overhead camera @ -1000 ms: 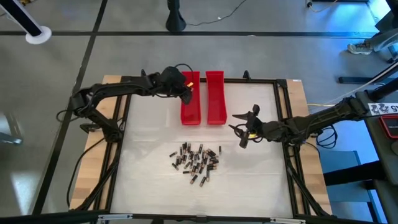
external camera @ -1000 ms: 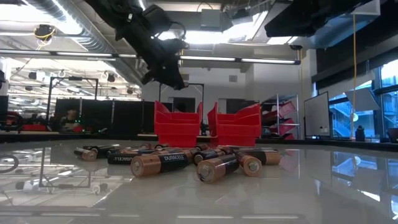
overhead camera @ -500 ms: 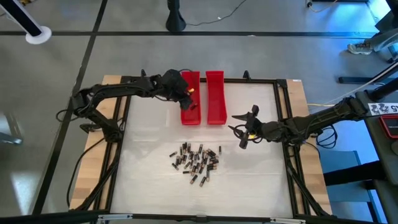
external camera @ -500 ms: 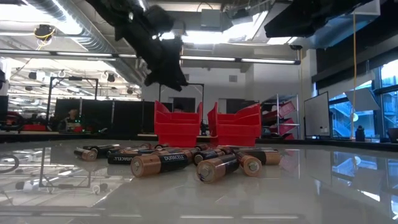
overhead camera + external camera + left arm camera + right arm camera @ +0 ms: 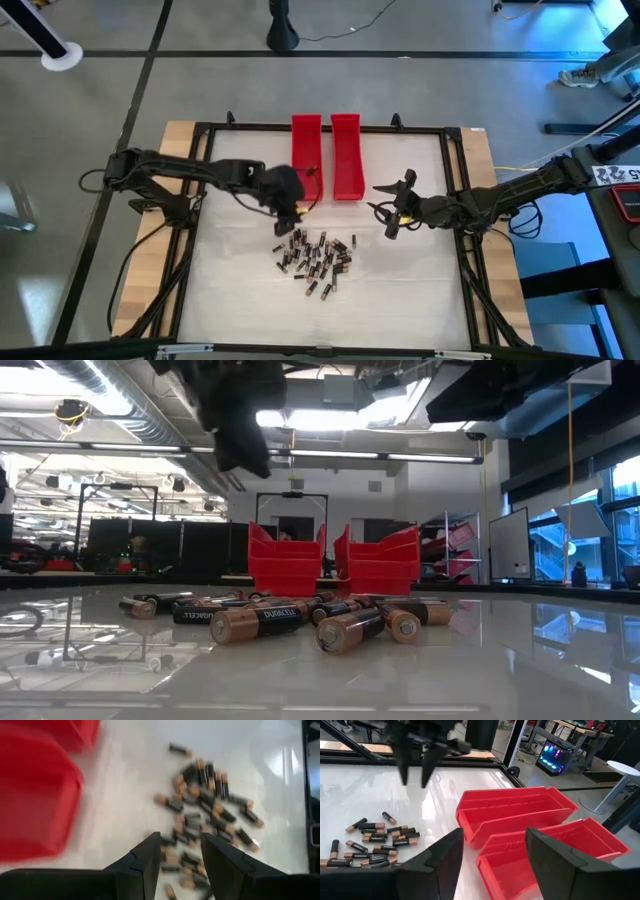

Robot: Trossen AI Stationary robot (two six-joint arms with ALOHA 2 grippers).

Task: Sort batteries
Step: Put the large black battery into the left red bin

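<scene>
1. Left gripper (image 5: pixel 290 222) at frame centre-left, just above the batteries (image 5: pixel 315 257); we see its fingers parted, nothing between them, view blurred.
2. Batteries piled lower centre, several overlapping.
3. Right gripper (image 5: pixel 392 208) centre-right, spread, empty.

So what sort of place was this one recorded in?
Most likely a robotics lab or workshop: exposed ceiling ducts and strip lights overhead, dark equipment racks beyond the table, and a lit computer on the floor by a workbench.
</scene>
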